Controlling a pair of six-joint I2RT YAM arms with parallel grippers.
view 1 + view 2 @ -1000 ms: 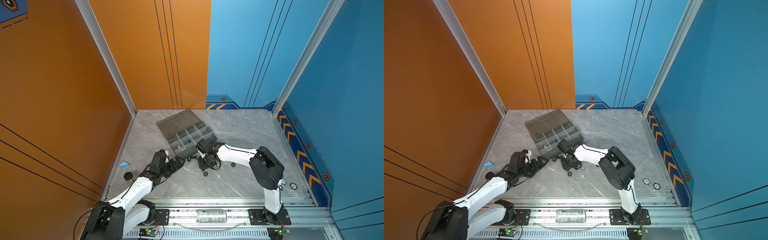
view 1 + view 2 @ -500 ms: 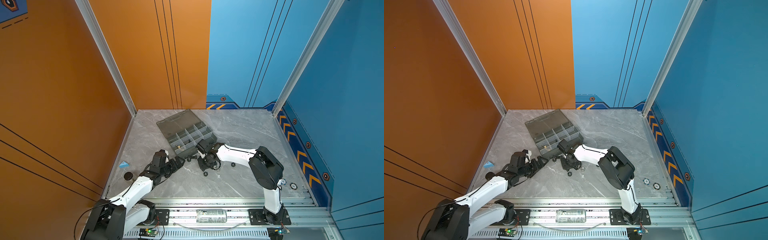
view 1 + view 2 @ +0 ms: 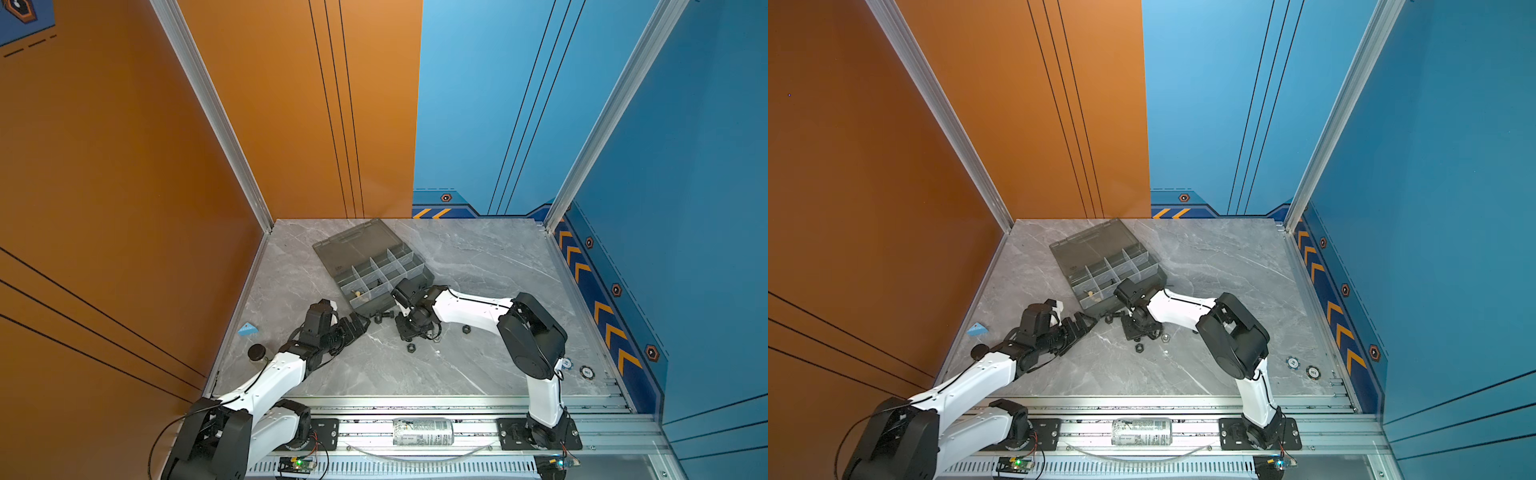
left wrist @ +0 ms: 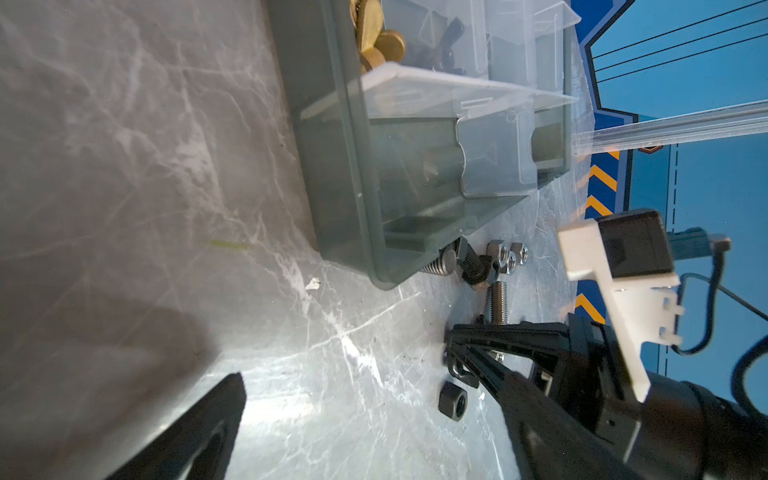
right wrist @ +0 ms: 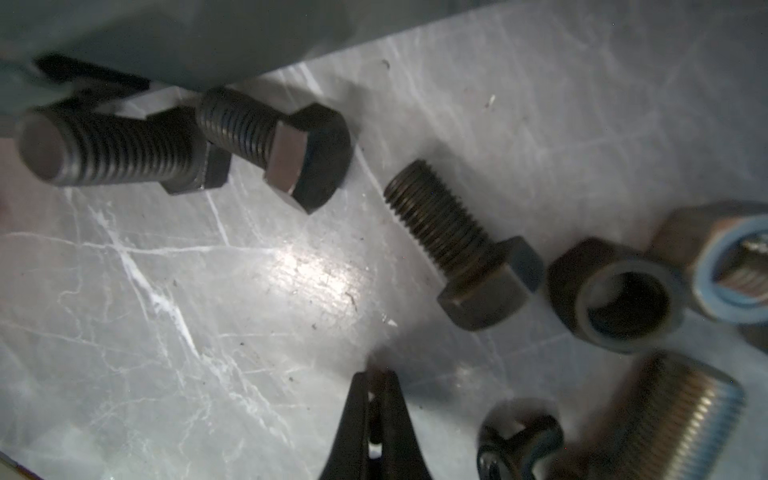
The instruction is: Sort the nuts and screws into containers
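Observation:
The smoky-grey organizer box (image 3: 420, 277) (image 3: 1152, 275) lies open, its containers (image 3: 374, 272) (image 4: 490, 137) split by whitish dividers; one holds brass pieces (image 4: 378, 37). Black screws (image 5: 457, 245) (image 5: 282, 145) (image 3: 382, 316), a silver screw (image 4: 498, 301), silver nuts (image 4: 509, 255) and black nuts (image 5: 619, 295) (image 4: 453, 401) (image 3: 410, 347) lie on the table by the box's near corner. My right gripper (image 3: 407, 329) (image 3: 1136, 329) (image 5: 376, 374) points down among them, shut on what looks like a thin black nut (image 4: 459, 372). My left gripper (image 3: 353, 326) (image 3: 1081, 324) (image 4: 374, 415) stands open beside them, empty.
A round dark-capped jar (image 3: 257, 352) and a blue wedge (image 3: 248, 330) sit by the left wall. Two chips (image 3: 586, 372) lie at the front right. A can (image 3: 423, 432) rests on the front rail. Walls close in three sides.
My right gripper's jaws have closed fully at the table among the loose parts. Both arms have hardly shifted.

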